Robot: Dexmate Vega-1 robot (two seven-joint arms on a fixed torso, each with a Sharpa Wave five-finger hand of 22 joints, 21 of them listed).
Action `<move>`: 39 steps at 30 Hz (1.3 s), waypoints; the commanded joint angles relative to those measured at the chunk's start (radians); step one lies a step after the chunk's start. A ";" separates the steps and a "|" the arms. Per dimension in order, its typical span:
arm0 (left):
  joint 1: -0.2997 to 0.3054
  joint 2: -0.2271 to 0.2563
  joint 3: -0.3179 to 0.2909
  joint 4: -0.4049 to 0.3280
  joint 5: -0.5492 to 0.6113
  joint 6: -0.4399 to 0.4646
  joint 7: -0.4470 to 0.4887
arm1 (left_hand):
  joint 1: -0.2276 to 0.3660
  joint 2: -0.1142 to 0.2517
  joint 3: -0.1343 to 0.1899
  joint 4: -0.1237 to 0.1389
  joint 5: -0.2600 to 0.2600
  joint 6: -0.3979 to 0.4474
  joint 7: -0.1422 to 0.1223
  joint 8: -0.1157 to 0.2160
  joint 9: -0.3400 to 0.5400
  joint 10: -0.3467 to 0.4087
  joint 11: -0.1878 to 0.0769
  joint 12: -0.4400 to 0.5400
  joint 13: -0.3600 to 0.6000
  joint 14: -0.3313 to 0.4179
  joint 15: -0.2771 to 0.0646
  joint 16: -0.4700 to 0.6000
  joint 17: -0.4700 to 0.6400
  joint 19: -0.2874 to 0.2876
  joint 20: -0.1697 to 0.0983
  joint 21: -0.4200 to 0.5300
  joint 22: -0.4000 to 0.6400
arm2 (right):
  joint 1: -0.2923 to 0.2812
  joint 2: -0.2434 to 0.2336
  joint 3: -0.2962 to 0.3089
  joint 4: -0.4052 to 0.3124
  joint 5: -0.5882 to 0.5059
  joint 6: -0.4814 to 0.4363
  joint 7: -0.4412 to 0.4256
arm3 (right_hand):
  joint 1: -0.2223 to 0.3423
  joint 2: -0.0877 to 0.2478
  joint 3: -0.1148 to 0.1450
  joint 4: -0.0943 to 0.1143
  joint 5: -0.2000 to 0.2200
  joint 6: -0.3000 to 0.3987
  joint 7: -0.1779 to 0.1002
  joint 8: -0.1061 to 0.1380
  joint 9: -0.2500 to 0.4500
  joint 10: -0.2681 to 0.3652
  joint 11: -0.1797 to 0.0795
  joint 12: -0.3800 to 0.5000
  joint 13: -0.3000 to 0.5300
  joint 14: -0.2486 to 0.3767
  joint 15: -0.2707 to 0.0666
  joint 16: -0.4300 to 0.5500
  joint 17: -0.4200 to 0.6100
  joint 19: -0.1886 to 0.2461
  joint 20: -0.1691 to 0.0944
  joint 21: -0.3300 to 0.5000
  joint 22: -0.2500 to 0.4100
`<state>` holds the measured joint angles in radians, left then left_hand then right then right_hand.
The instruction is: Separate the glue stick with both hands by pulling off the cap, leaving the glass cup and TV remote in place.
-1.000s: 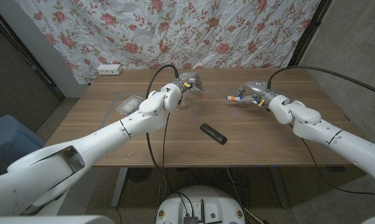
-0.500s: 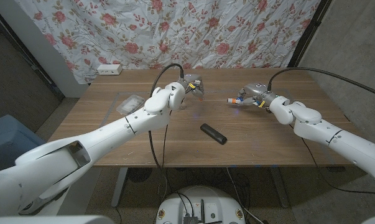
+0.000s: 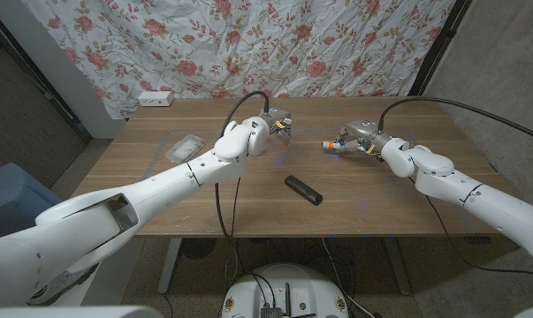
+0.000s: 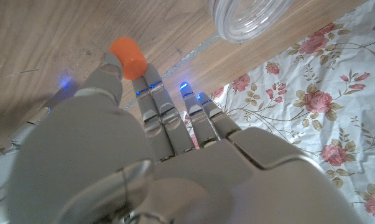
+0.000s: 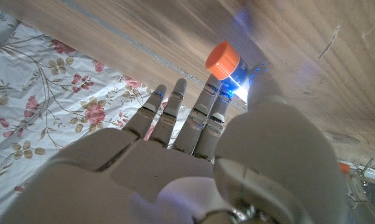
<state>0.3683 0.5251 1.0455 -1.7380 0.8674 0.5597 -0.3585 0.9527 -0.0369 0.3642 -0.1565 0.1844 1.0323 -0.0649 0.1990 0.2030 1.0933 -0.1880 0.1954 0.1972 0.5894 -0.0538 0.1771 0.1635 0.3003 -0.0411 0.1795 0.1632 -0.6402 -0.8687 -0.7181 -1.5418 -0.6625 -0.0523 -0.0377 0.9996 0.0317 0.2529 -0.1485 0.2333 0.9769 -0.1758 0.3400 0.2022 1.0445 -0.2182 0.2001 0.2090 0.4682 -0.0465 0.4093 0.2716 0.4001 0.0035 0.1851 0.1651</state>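
- Glue stick work is still under way in the head view: my right hand (image 3: 365, 140) holds the stick body (image 3: 334, 141) above the far right part of the wooden table (image 3: 381, 199), its pale end pointing toward the table's middle.
- My left hand (image 3: 277, 124) is raised over the far middle of the table, well apart from the right one, with something orange at its fingertips. I judge that to be the cap; in this view it is too small to be sure.
- The black, slim TV remote (image 3: 303, 190) lies flat nearer to me, between the two arms, untouched. A clear plastic tray (image 3: 183, 145) sits on the far left, and a flowered cloth (image 3: 275, 44) hangs behind.
- In the left wrist view, the orange cap (image 4: 127, 54) is a smooth, short cylinder pinched at my fingertips; my other fingers lie straight beside it. The glass cup (image 4: 252, 17) is nearby, clear and ribbed at its round rim.
- In the right wrist view, my fingers wrap the stick, whose orange end (image 5: 222, 60) sticks out past them, round and matte.
- To do this well, I should keep both grips firm but light, since smooth plastic slips easily. I should hold the two pieces apart and steer the left hand wide of the cup so that it stays put.
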 commanded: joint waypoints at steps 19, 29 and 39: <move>0.012 -0.041 0.044 0.065 0.156 0.016 -0.074 | -0.014 0.000 -0.005 -0.002 0.005 -0.004 -0.009 0.004 0.004 0.017 -0.028 -0.004 0.006 -0.003 -0.074 0.003 0.000 -0.003 -0.059 0.000 0.002 | 0.024 0.018 -0.033 0.052 0.005 0.010 0.012 | -0.018 -0.008 0.001 0.006 0.007 0.028 -0.052 -0.011 0.000 -0.031 0.004 -0.009 0.003 0.004 -0.133 -0.007 0.003 0.011 0.000 0.004 0.002; 0.039 -0.047 0.039 0.073 0.193 0.027 -0.049 | -0.020 0.000 -0.008 -0.001 0.005 -0.003 -0.011 0.005 0.003 0.020 -0.029 -0.002 0.006 -0.002 -0.074 0.004 0.000 -0.012 -0.055 -0.002 0.002 | 0.026 0.020 -0.040 0.050 0.003 0.001 0.019 | -0.022 -0.011 -0.001 0.006 0.009 0.015 -0.051 -0.018 -0.001 -0.044 0.004 -0.010 0.004 -0.001 -0.133 -0.010 0.004 0.011 0.001 0.004 0.002; 0.050 -0.055 0.031 0.085 0.206 0.038 -0.048 | -0.023 0.000 -0.011 -0.001 0.005 -0.005 -0.012 0.005 0.003 0.019 -0.030 -0.002 0.007 -0.001 -0.076 0.005 0.001 -0.005 -0.057 0.002 0.002 | 0.034 0.019 -0.045 0.045 -0.001 -0.001 0.038 | -0.038 -0.040 -0.010 0.002 0.016 -0.036 -0.050 -0.045 -0.004 -0.088 0.003 -0.012 0.005 -0.021 -0.138 -0.028 0.002 0.010 0.009 0.003 0.002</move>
<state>0.4048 0.4771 1.0835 -1.6643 1.0528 0.5904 -0.4123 0.9354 -0.0407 0.3561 -0.1566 0.1843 1.0270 -0.0701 0.2003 0.2028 1.1058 -0.2077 0.1922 0.2030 0.5895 -0.0537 0.1773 0.1635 0.2908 -0.0400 0.1795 0.1632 -0.6138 -0.8503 -0.7563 -1.4940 -0.6577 -0.0493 -0.0156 0.9565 0.0119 0.2469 -0.1437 0.2434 0.9553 -0.2266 0.2996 0.1983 0.9641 -0.2126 0.1884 0.2118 0.4558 -0.0441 0.3867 0.2716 0.4072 0.0036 0.1851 0.1650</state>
